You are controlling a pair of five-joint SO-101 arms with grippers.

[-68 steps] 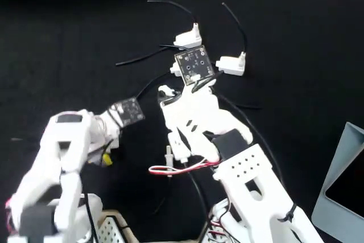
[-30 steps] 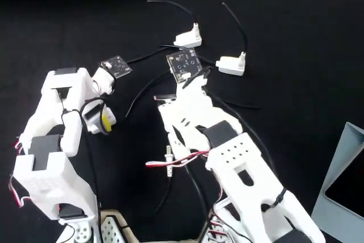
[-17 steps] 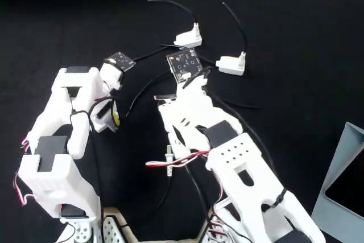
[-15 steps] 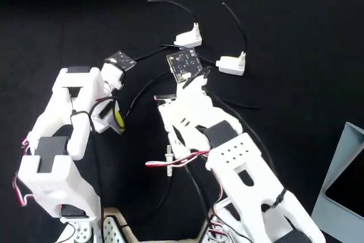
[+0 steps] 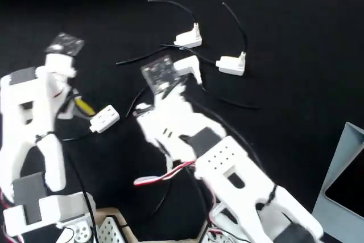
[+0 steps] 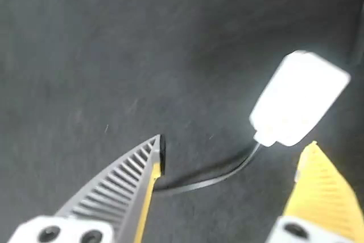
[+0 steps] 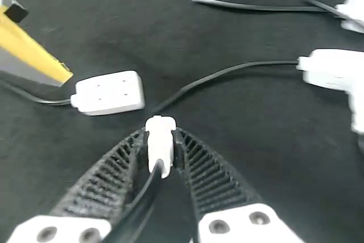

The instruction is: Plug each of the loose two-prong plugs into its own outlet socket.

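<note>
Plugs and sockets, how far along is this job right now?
Three plugs are already in their sockets. In hand: the right gripper is shut on a white plug, near the four-hole socket block, whose holes are empty. The left gripper is open over that block's cord. Left to do: seat this plug.

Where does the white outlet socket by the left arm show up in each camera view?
High view: the socket lies beside the left arm, left of centre.
Left wrist view: socket just past the yellow finger.
Right wrist view: socket beyond the gripped plug.
Shared landmark: that yellow finger.
</note>
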